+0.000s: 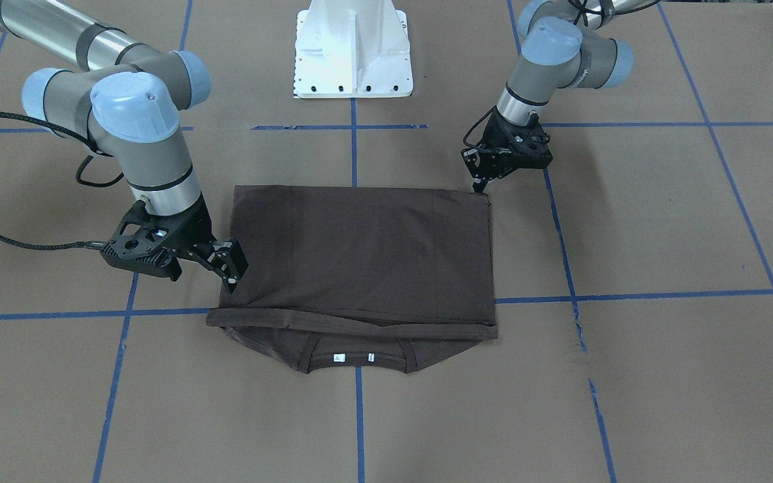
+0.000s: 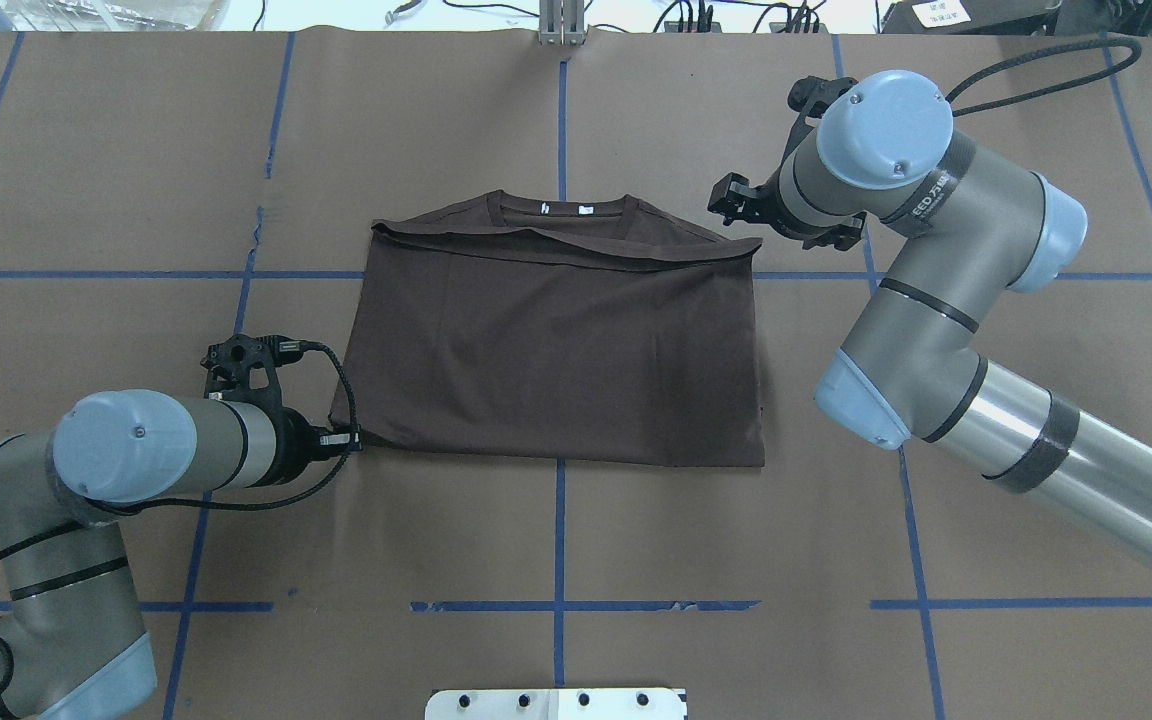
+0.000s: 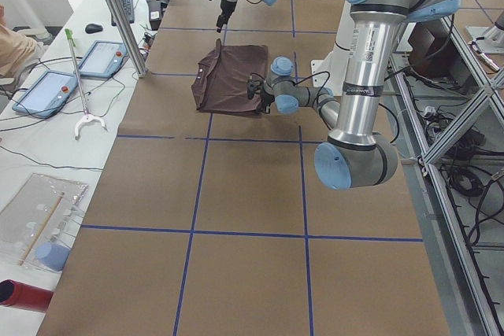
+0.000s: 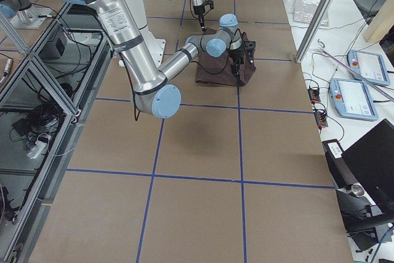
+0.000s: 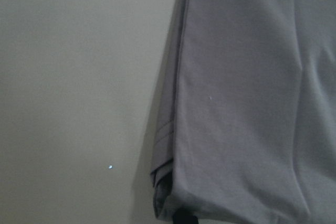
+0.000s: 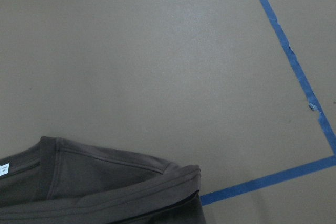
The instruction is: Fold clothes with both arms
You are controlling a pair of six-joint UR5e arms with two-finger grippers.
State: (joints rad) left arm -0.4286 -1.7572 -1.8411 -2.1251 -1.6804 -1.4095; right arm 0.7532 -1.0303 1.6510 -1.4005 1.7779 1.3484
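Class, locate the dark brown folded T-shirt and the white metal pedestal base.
dark brown folded T-shirt [image 2: 556, 350]: overhead view, middle of top layer.
white metal pedestal base [image 1: 353, 74]: front-facing view, its middle.

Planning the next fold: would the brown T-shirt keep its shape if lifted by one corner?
Probably not: the T-shirt lies in thin, limp layers with a wavy folded edge, so it would likely drape and unfold. Pushed, it may wrinkle rather than slide.

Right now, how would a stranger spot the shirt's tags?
On the brown table with blue tape lies one folded dark brown T-shirt. Inside its collar, on the edge farthest from the robot's base, sit two tags, the only white on it.
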